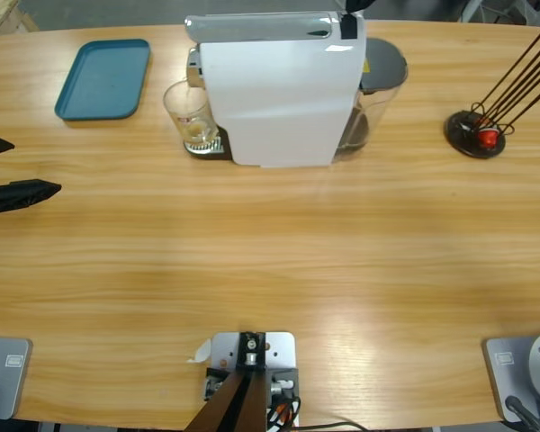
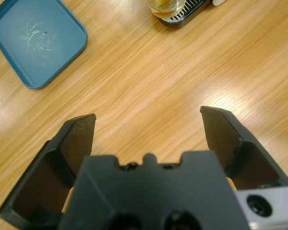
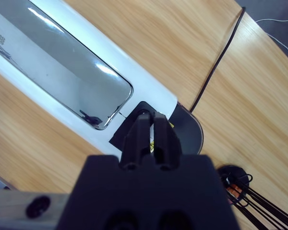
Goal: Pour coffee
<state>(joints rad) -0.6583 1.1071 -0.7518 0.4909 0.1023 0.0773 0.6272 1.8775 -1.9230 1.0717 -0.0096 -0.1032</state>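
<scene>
Hovering over bare tabletop point(image 1: 270, 261) at the 9 o'clock edge of the high view, the left gripper point(image 2: 149, 120) has its jaws spread wide, gripping nothing. A teal tray point(image 2: 36, 40) lies at its 11 o'clock. The glass tumbler point(image 1: 191, 115) stands on the white machine's point(image 1: 279, 99) drip grate, a little pale liquid in it; no dark coffee is discernible. The right gripper point(image 3: 150, 125), jaws pressed together, sits atop the machine beside its silver lid point(image 3: 62, 72).

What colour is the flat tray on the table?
Teal blue; the tray shows best in the left wrist view.
</scene>
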